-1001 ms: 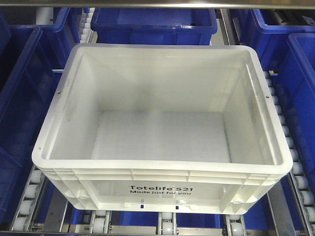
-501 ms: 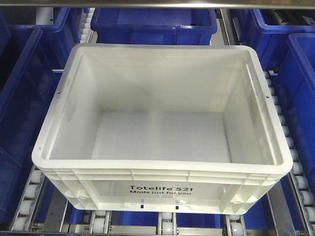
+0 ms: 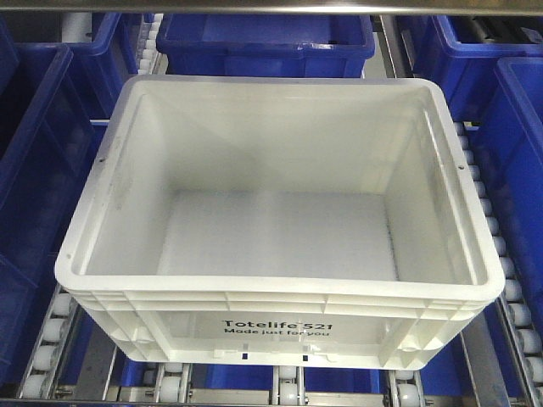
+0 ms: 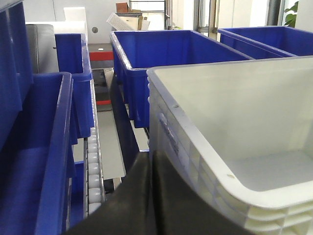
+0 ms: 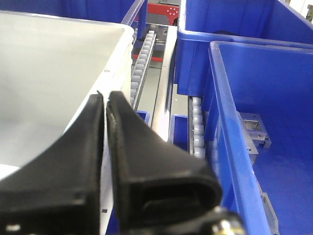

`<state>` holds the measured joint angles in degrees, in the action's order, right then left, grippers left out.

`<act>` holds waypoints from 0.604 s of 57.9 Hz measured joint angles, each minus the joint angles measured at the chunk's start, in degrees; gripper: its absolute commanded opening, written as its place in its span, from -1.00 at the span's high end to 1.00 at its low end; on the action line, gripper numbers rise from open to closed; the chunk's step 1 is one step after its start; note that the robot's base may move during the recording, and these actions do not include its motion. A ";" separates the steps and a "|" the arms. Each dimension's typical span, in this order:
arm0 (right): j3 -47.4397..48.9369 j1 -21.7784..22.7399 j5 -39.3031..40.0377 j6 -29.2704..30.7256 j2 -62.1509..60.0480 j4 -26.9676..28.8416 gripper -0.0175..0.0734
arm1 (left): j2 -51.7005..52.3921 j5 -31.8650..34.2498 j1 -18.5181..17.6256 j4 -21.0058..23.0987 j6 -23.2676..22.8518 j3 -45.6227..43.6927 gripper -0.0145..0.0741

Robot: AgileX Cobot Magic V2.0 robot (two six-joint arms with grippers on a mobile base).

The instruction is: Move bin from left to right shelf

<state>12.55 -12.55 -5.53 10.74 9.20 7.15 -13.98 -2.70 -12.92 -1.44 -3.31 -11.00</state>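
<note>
Bin [image 3: 276, 220]: empty, rigid plastic, judged light but bulky; smooth walls likely slip, so take hold under the ribbed rim on both short sides. It sits on shelf rollers [image 3: 51, 339], between the two grippers. Right gripper [image 5: 104, 105]: fingers clenched, empty, just outside the bin's right wall. Left gripper [image 4: 149, 159]: dark fingers apparently closed, largely cut off. Neither arm shows in the front view.

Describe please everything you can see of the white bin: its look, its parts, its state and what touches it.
The white bin is a large rectangular crate, apparently plastic, with a thick ribbed rim and "Totelife 521 Made just for you" printed on its front. It is empty, upright and open-topped. It rests on the roller tracks, with blue bins around it. The shut left gripper and right gripper sit close outside its side walls; contact cannot be confirmed.
</note>
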 measured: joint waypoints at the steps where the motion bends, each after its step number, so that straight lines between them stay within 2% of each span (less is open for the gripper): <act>1: 0.00 0.00 0.00 0.00 0.00 0.00 0.63 | 0.00 -0.06 0.00 -0.42 -0.34 0.00 0.69; 29: 0.00 0.00 -0.05 0.00 0.00 -0.04 0.63 | 0.00 -0.27 0.00 -1.71 -1.13 0.51 0.69; 35: 0.00 0.00 -0.05 0.00 0.00 -0.04 0.63 | 0.00 -0.10 0.00 0.24 0.33 1.18 0.69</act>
<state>12.55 -12.55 -5.58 10.74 9.20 7.11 -13.98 -2.80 -12.92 -1.20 -2.98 -9.81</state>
